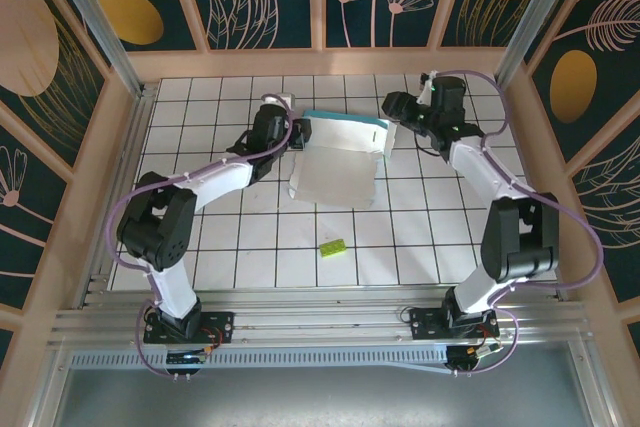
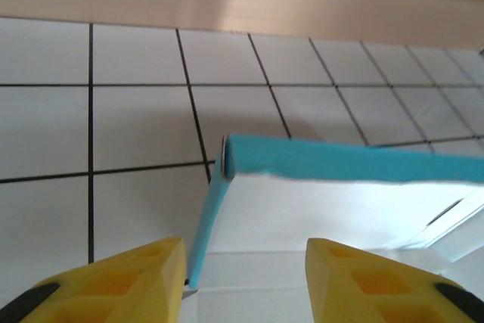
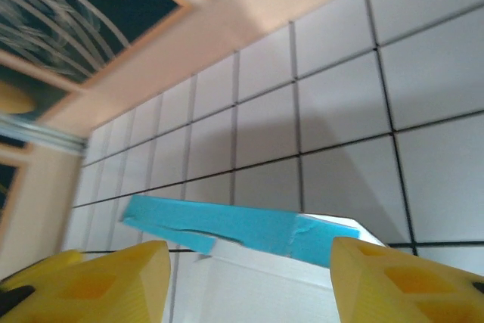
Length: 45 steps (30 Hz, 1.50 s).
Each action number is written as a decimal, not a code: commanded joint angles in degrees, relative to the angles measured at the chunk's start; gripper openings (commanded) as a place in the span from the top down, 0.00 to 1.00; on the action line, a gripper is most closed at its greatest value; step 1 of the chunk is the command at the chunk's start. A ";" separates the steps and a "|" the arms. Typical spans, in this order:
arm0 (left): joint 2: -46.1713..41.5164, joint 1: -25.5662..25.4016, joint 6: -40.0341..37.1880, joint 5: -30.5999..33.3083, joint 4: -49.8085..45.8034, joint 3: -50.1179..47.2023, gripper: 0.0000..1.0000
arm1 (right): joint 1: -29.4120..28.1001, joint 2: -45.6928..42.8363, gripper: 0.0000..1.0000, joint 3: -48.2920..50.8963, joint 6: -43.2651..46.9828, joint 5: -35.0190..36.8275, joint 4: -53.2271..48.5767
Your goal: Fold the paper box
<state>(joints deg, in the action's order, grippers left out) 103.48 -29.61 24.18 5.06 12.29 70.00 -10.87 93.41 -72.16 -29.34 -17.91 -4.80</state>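
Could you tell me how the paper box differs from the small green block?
The paper box is a wide, thin sheet, pale with teal flaps turned up at its far edge; the green block is tiny, lime. The paper box lies far back on the tiled table; the green block lies nearer the front. Both rest on it.

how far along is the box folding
Early. Done: the paper box has its far teal wall standing, and a side wall by the right gripper is up. In hand: nothing is gripped; the left gripper and the right gripper both hover open at that far edge. Left: most of the sheet lies flat and pale, so the other walls and the closing remain.
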 commanded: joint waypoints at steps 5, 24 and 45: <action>3.31 4.72 15.12 -6.46 -15.19 13.51 0.57 | -5.30 6.05 0.49 -7.31 -5.34 12.28 -12.23; 18.94 7.08 12.94 -20.56 -18.23 28.62 0.48 | -5.88 13.48 0.66 -9.25 -6.12 9.29 -8.75; 15.04 7.02 19.39 -26.89 -9.49 15.96 0.71 | -6.78 11.45 0.73 -4.95 -8.12 5.75 -3.50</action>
<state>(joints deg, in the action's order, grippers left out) 119.87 -21.80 41.04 -17.72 2.92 88.82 -16.73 106.04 -78.72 -36.27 -9.89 -10.46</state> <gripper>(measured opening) 0.290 0.271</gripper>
